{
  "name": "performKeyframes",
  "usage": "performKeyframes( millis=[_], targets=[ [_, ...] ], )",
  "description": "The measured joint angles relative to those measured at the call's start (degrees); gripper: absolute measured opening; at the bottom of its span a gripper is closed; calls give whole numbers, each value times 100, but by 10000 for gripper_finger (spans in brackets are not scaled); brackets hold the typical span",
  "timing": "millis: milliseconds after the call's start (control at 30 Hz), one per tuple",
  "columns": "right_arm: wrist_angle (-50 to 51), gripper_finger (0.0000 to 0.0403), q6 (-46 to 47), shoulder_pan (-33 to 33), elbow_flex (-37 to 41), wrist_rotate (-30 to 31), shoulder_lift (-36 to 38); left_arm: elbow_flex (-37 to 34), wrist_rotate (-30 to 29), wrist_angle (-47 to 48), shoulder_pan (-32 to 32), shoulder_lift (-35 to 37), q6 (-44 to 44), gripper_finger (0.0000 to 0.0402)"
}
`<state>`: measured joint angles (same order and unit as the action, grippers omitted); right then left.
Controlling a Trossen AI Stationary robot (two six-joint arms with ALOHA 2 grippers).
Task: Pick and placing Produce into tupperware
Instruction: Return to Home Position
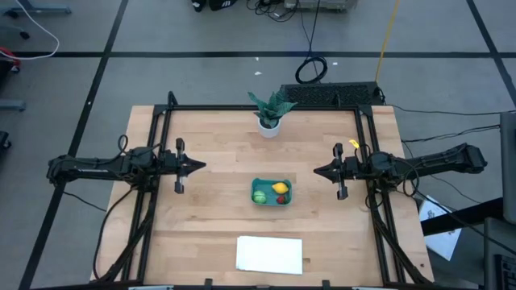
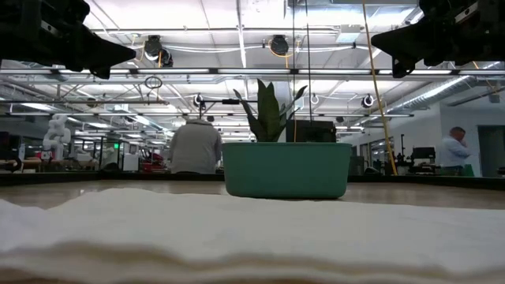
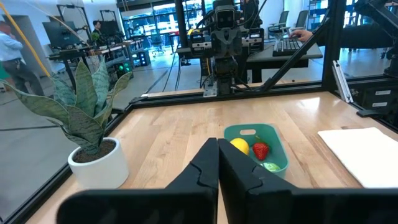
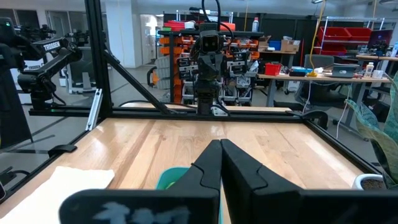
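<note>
While all three pieces of produce lay inside the tupperware (image 2: 286, 170) at mid-table, the green round one (image 3: 272, 166), the yellow lemon-like one (image 3: 239, 146) and the smaller red one (image 3: 260, 150) side by side, both arms hung level above the table (image 1: 210, 234), facing each other. The left gripper (image 1: 199, 167) was well to one side of the tub and the right gripper (image 1: 316, 171) well to the other. Each pair of fingers was pressed together at the tips and held nothing.

Only the return to rest appeared to be left. It would likely go best with both arms drawn straight back along their own sides. They should be kept high enough to pass clear of the tub's rim, the leafy plant (image 1: 268, 109) at the far edge and the white sheet (image 1: 269, 254) at the near edge. The fingers should be kept closed, so nothing could catch.

Little writing could be read. White lettering that looked like "TROSSEN" (image 4: 53, 45) marked a dark robot arm beyond the table in the right wrist view. Other signs in the room behind were too small to make out.
</note>
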<state>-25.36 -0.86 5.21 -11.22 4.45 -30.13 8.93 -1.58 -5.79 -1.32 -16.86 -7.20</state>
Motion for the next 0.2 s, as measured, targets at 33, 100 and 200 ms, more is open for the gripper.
performKeyframes(
  millis=[33, 100, 200],
  targets=[
    [-1, 0, 2, 0, 0, 0, 0, 0, 0, 1, 1, 0, 0, 2],
    [-2, 0, 0, 0, 0, 2, 0, 0, 0, 0, 1, 0, 2, 3],
    [0, 0, 0, 0, 0, 1, 0, 0, 0, -1, 0, 0, 2, 14]
  ],
)
